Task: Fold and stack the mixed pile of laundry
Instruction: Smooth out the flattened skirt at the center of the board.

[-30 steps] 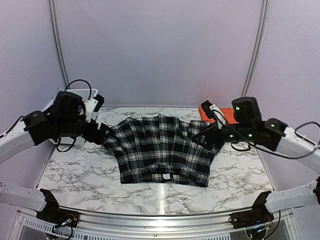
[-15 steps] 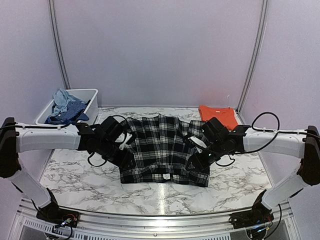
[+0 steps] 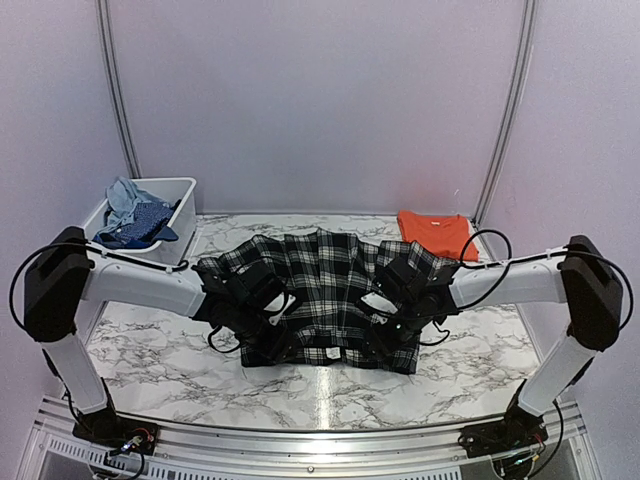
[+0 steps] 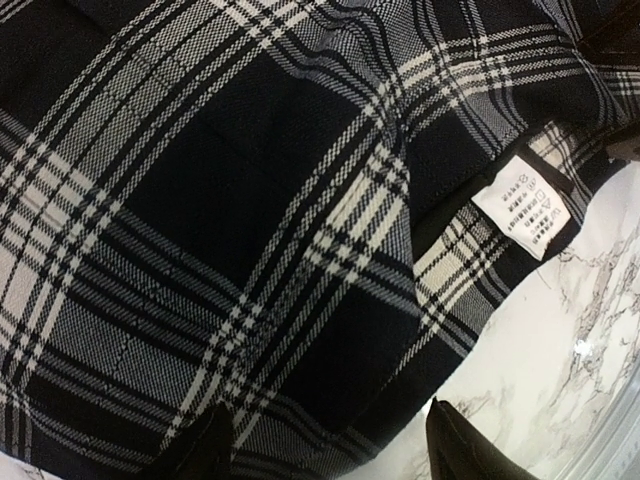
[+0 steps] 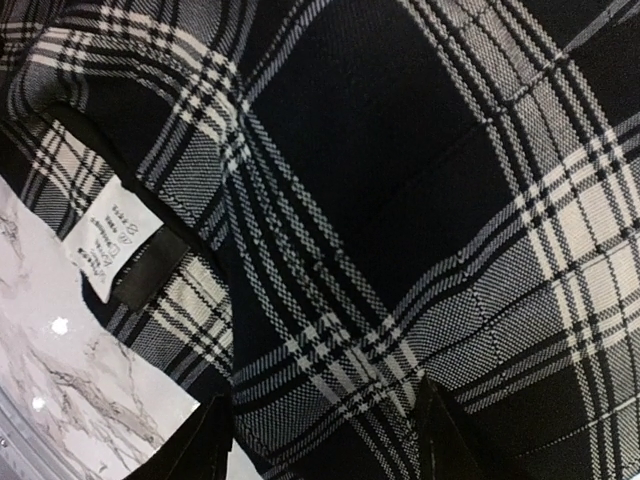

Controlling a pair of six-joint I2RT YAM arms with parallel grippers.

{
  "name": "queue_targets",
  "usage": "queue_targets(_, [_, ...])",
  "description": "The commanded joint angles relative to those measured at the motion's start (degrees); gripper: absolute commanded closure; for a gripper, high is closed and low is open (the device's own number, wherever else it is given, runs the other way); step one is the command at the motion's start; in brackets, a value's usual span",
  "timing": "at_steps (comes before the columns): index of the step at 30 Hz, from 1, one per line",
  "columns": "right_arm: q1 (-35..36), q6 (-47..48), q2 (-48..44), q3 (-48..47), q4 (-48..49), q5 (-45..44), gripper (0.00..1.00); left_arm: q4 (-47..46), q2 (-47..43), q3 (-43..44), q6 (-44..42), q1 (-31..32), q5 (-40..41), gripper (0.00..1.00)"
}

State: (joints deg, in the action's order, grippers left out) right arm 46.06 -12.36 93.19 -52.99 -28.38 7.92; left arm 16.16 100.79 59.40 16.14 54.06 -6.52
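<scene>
The plaid piece (image 3: 318,290) lies spread flat in the middle of the desk (image 3: 160,345), its long axis running left to right and its near hem, with a small white label (image 3: 328,352) at the centre, turned toward the arm bases. The coming move turns on that hem: each hand hangs just inside it, looking down at a slant on the cloth, the left hand (image 4: 335,450) over the near-left part and the right hand (image 5: 322,440) over the near-right part, with the label between them. So each arm is nearest its own corner, and a fold away from the bases looks like the step in hand. Both hands are released: in each wrist view the two dark fingers stand apart with flat, unbunched plaid showing between them, and nothing is grasped; whether the tips touch the cloth I cannot tell. Farther out, the orange T-shirt (image 3: 437,232) lies folded at the far right of the desk, close beside the plaid, and the pale blue piece (image 3: 130,215) sits heaped in the white bin (image 3: 172,186) at the far left.
</scene>
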Motion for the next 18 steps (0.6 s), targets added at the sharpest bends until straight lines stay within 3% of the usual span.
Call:
queue_targets(1, [1.2,-1.6,2.5,-2.1,0.2,-5.4,0.43,-2.1,3.7,3.7,-1.7,0.8,1.7,0.32])
queue_targets(7, [1.2,-3.5,2.4,-4.3,-2.7,-12.1,0.56,-2.1,3.5,4.8,-1.6,0.8,4.6,0.49])
queue_targets(18, [1.2,-2.3,-1.8,-8.0,-7.1,-13.3,0.91,-2.0,-1.3,4.4,-3.5,0.7,4.7,1.00])
